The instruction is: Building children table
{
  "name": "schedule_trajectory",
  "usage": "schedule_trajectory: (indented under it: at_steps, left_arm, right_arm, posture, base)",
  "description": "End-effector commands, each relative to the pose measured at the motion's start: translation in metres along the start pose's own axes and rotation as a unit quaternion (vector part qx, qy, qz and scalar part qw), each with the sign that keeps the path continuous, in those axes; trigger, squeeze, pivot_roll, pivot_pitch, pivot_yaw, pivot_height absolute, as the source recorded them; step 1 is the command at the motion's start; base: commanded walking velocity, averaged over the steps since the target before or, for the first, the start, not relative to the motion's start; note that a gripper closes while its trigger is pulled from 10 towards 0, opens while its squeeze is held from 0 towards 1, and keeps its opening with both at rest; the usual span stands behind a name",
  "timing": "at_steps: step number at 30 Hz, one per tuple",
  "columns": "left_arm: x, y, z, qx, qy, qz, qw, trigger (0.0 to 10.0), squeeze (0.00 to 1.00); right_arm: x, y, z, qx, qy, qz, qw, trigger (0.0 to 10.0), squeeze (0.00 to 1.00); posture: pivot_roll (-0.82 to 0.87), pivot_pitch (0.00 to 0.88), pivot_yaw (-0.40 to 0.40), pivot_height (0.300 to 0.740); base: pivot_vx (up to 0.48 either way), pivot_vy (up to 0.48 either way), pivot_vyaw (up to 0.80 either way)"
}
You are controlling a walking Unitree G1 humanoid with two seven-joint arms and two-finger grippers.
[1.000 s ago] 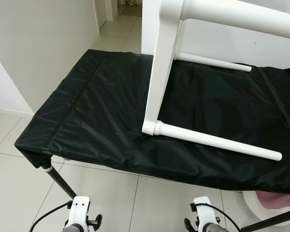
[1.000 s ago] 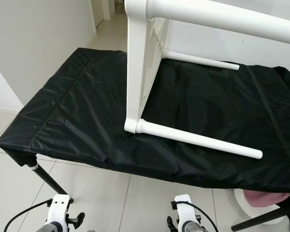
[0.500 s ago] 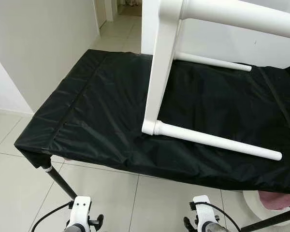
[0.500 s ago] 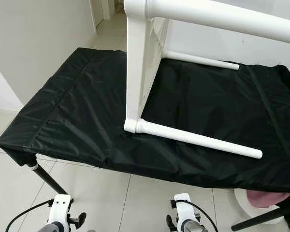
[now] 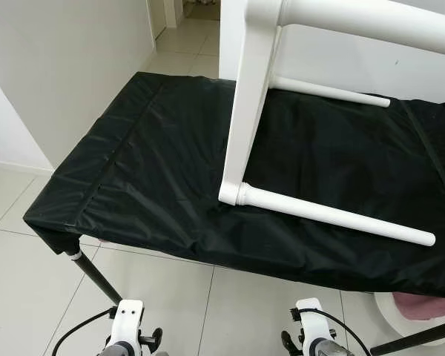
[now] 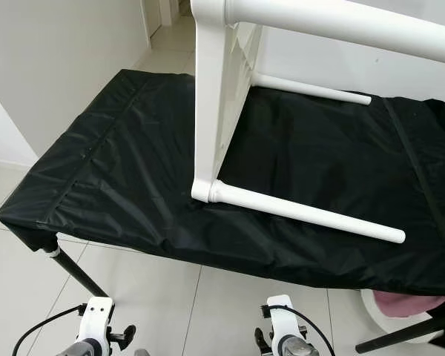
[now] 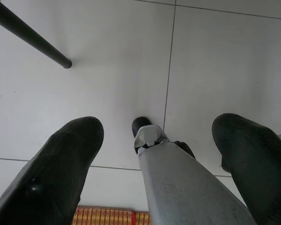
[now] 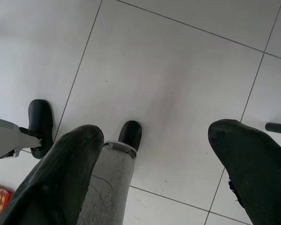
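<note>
Both wrists end in white blocks w/ black fittings & thin black cables looping off: left arm [image 5: 124, 335], right arm [image 5: 308, 334]. Left gripper [image 7: 157, 154] has two fat, rounded matte-black fingers [image 7: 56, 173]; right gripper [image 8: 152, 159] has the same black fingers [image 8: 253, 164], a bit scuffed. Between the fingers are silver-grey metal pieces, scratched, w/ small black rounded tips [image 8: 130, 134].
</note>
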State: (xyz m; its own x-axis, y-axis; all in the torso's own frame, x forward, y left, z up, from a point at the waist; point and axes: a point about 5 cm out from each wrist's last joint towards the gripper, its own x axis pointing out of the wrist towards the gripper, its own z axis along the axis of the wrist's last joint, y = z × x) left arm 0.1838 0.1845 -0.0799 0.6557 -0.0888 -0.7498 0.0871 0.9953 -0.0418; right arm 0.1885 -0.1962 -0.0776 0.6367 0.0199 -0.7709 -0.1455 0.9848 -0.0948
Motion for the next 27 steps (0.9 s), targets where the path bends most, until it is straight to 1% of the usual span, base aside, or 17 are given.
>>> schedule_trajectory:
  at_steps: [1,17,27]
  left_arm:
    - [-0.0025,0.0023,-0.0077,0.007,0.011,0.010,1.000,10.0,0.00]
    - [-0.0033,0.0009,-0.0111,-0.004,0.013,0.013,1.000,10.0,0.00]
    - [-0.0036,0.0000,-0.0125,-0.001,0.014,0.015,1.000,10.0,0.00]
  right_arm:
    - [-0.0013,0.0034,-0.0068,0.002,0.010,0.005,1.000,10.0,0.00]
    - [-0.0009,0.0036,-0.0062,0.001,0.012,0.004,1.000,10.0,0.00]
    - [-0.0003,0.0048,-0.0050,0.000,0.012,0.005,1.000,10.0,0.00]
  posture:
    - [-0.08,0.000,0.051,0.740]
    - [-0.07,0.000,0.041,0.740]
    - [-0.06,0.000,0.042,0.740]
  base:
    - [0.000,0.000,0.00]
    - [0.000,0.000,0.00]
    - [0.000,0.000,0.00]
